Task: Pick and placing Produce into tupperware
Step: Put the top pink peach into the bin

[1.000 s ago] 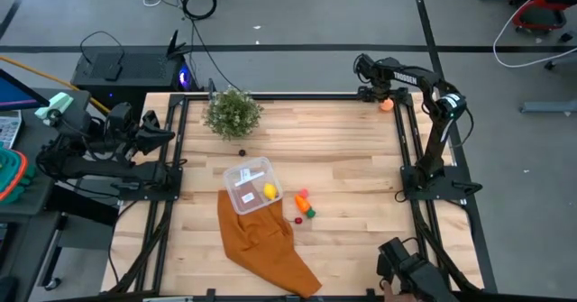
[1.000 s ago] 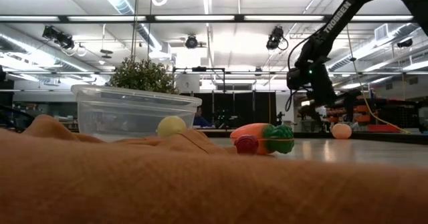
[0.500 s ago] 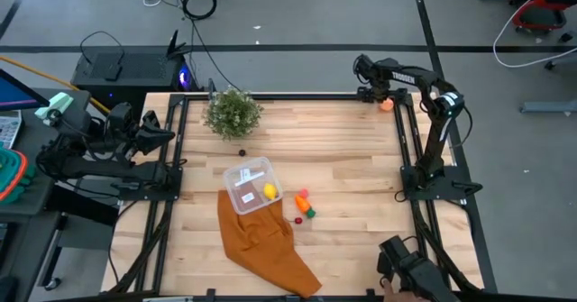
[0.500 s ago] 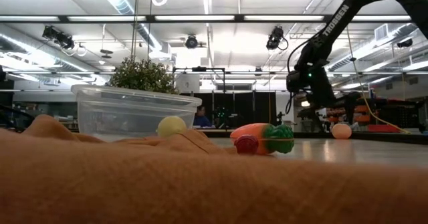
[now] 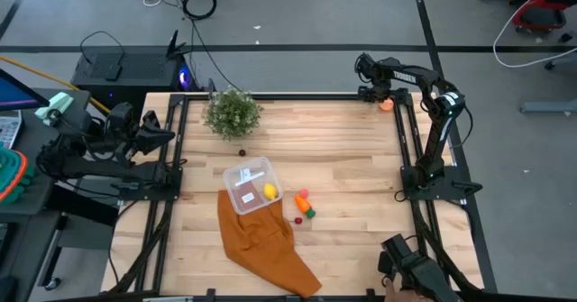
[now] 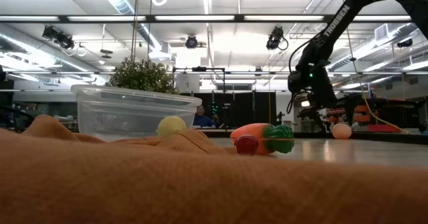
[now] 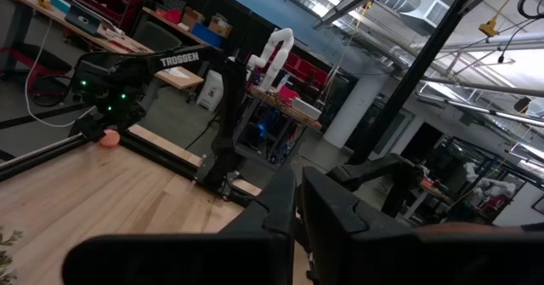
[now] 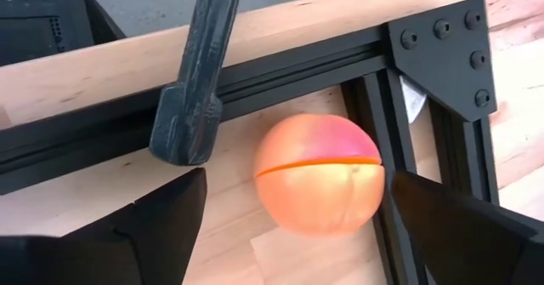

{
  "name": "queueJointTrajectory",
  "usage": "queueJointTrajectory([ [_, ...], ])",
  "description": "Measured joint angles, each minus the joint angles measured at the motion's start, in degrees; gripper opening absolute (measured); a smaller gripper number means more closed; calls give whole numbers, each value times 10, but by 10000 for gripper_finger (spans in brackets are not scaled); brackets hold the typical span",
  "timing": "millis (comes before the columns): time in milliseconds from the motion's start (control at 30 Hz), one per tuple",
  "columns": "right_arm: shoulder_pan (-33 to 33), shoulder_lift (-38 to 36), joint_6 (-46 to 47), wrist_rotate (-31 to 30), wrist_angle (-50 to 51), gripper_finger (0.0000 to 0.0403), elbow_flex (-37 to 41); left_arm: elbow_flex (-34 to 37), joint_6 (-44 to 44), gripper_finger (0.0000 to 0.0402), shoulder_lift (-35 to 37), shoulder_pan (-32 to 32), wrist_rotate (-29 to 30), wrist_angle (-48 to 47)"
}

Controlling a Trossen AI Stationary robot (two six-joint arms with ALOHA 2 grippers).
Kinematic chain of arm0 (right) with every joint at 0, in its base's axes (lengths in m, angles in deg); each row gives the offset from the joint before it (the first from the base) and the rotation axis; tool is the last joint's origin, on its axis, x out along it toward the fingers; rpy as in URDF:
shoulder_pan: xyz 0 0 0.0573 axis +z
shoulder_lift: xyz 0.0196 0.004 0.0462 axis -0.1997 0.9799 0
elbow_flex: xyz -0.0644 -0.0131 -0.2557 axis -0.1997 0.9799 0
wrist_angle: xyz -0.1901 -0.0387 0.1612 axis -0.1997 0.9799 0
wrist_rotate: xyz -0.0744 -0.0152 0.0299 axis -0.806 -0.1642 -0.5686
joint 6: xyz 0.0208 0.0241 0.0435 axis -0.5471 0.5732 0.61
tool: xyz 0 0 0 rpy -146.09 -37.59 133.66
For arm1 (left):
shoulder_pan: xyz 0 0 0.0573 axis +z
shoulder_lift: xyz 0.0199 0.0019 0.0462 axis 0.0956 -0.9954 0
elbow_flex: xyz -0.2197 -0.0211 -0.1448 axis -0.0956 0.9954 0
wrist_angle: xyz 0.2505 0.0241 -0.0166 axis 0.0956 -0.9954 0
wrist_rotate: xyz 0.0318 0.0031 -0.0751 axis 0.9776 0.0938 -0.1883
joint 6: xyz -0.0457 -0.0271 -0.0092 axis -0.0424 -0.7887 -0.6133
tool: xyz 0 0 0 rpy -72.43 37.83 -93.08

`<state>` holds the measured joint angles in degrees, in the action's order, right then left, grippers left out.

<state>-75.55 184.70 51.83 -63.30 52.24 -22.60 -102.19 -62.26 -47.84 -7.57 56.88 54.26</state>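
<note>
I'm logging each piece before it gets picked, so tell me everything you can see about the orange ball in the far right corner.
The orange ball is round and smooth, plastic-looking, orange shading to pink-red on top, with a thin seam across its middle. It rests on the wooden table in the far right corner, close against the black metal frame. The open right gripper straddles it, fingers on either side, not yet touching.

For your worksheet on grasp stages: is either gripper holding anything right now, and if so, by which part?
Nothing is held. The right gripper stands open astride the orange ball at the table's far right corner, not yet clamping it. The left gripper is shut and empty.
</note>
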Motion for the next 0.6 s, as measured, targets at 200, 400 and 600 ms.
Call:
queueJointTrajectory([
  [200,-4,0,-2,6,-1,318,0,0,0,35,0,0,0,0],
  [400,-7,0,-3,7,-2,285,0,0,0,31,0,0,0,0],
  [600,-8,-1,-9,7,-2,249,0,0,0,25,0,0,0,0],
])
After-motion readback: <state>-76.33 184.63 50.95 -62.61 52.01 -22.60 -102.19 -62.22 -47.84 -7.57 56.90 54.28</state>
